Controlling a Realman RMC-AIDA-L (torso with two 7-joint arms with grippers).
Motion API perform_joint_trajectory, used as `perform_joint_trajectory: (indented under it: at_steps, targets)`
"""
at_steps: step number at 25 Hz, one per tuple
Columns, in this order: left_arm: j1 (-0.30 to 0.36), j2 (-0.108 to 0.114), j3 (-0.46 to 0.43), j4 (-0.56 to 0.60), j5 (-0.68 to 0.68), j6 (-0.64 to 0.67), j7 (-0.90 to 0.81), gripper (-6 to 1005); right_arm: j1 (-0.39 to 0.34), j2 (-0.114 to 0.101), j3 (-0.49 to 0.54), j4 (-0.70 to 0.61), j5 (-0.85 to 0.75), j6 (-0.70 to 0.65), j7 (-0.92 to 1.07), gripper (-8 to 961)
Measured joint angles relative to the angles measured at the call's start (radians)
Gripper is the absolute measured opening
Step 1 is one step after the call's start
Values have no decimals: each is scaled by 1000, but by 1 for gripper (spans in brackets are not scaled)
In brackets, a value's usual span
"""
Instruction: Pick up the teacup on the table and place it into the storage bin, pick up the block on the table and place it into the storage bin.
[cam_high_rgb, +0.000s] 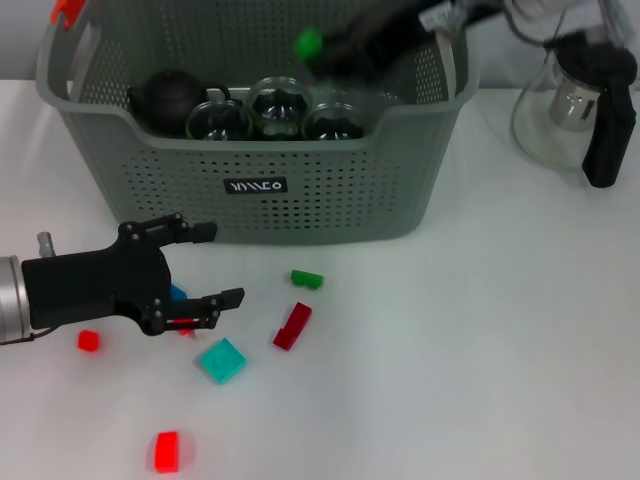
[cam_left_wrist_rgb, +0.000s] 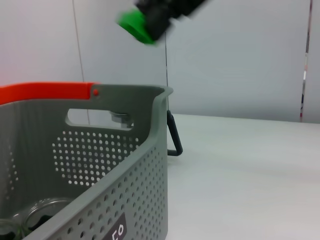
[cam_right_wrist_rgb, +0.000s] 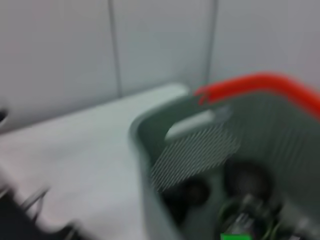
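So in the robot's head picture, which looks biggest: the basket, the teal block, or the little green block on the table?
Largest to smallest as they look in the head view:
1. The storage bin, far bigger than the rest.
2. The teal block.
3. The small green block.
The teal block lies a bit nearer the camera, so its lead over the green one is less certain.

Blurred storage bin (cam_right_wrist_rgb: 165, 165) with an orange handle clip (cam_right_wrist_rgb: 260, 85); dark rounded items inside it and a green block (cam_right_wrist_rgb: 235, 236) held above it.
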Motion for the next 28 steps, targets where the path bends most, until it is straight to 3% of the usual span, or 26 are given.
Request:
perform_joint_trajectory:
  at_steps: [5,11,15,21,27,28]
  targets:
    - [0,0,0,-10,-14,-4,0,847,33,-2,18,108,-13,187,-67,208]
    - [0,-1,1,-11,-34,-8,-1,847,91,-29,21,324,-18,348,-101,207]
    - [0,0,1,-11,-44,-9,-1,847,106,-42,27,393,-23,407,-104,320]
    - [-5,1,1,-10,-45,-9,0,846,85,-43,35,375,-40,432,-116,459]
    - [-7,1,1,-10,-45,-10,0,847,-12,-13,35,172,-31,319,-118,592]
    - [-7,1,0,-10,-45,-11,0,847,-27,-9,34,137,-31,276,-116,671]
